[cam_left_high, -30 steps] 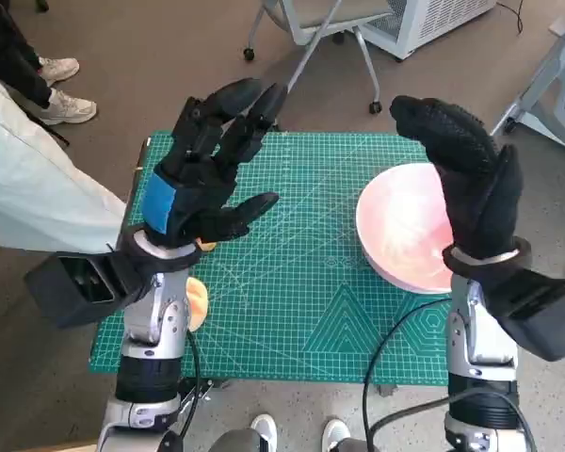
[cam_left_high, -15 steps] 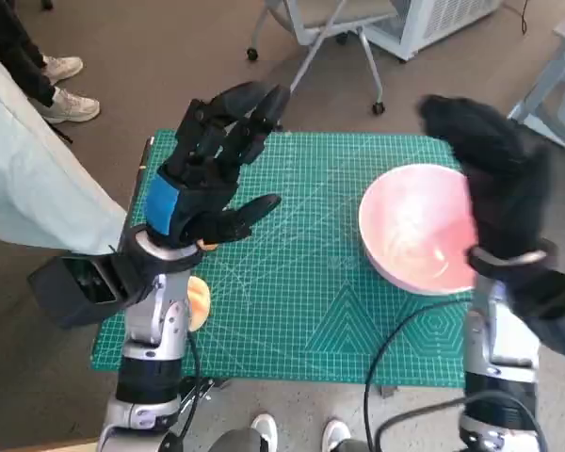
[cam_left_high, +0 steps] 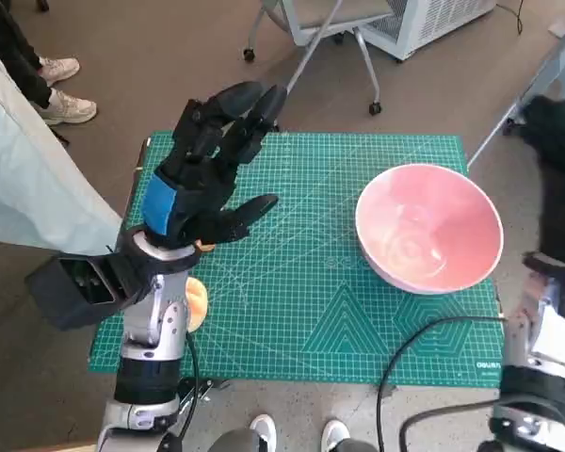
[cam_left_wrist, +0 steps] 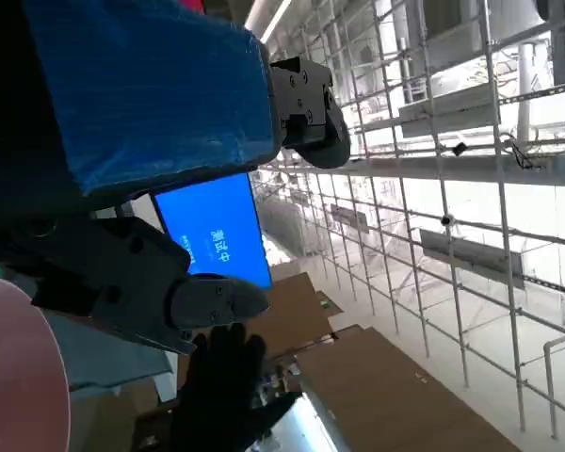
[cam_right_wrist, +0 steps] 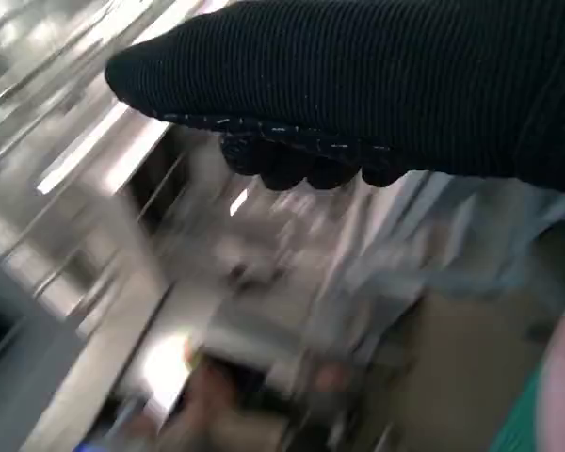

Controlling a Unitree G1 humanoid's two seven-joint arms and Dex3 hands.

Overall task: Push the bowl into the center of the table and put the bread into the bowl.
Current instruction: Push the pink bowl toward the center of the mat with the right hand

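A large pink bowl (cam_left_high: 429, 229) sits empty on the right half of the green cutting mat (cam_left_high: 301, 282). The bread (cam_left_high: 197, 303) lies near the mat's left edge, mostly hidden behind my left forearm. My left hand (cam_left_high: 210, 165) is raised above the mat's left part, fingers spread, holding nothing. My right hand (cam_left_high: 563, 184) is lifted off to the right of the bowl, past the mat's right edge, fingers extended and blurred. The right wrist view shows the glove (cam_right_wrist: 377, 85) and the blurred room; the left wrist view shows the taped back of the left hand (cam_left_wrist: 141, 85) and the bowl's rim (cam_left_wrist: 19, 377).
A person in pale clothing (cam_left_high: 33, 188) stands close at the left, and shoes (cam_left_high: 56, 71) show at the upper left. A wheeled chair base (cam_left_high: 311, 38) is beyond the far edge. A black cable (cam_left_high: 414, 348) crosses the mat's near right corner.
My right hand has swung from over the bowl's right side out to the right, uncovering the whole bowl. The left hand and the bowl have stayed where they were.
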